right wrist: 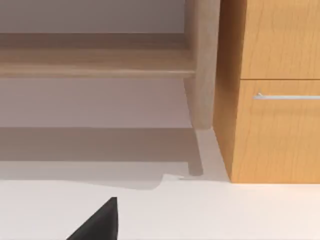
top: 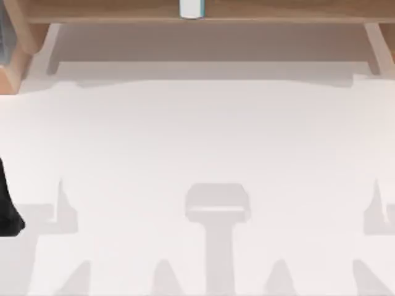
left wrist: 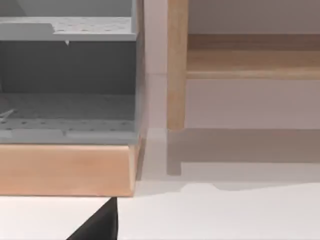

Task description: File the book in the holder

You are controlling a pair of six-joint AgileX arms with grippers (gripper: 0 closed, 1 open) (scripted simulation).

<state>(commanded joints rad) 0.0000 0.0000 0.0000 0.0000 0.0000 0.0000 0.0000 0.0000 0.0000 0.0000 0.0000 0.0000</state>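
Along the bench's far edge, the book (top: 191, 8) stands on the long pale shelf (top: 278, 11), near the middle.

At the far left corner, the holder (left wrist: 65, 167) sits just beside the shelf's leg (left wrist: 176, 65), grey panels behind its orange-brown front. My left gripper (top: 8, 206) is by the bench's left edge, my right gripper (right wrist: 100, 222) faces a wooden cabinet (right wrist: 275, 135) with a metal handle; whether either is clenched or released, I cannot tell.

The broad white counter (top: 197, 142) lies open across its middle and front. Along the far edge the long pale wooden shelf (top: 123, 11) on whitish legs (top: 52, 46) bars passage; the orange-brown wooden rack (top: 12, 71) blocks the far left corner.
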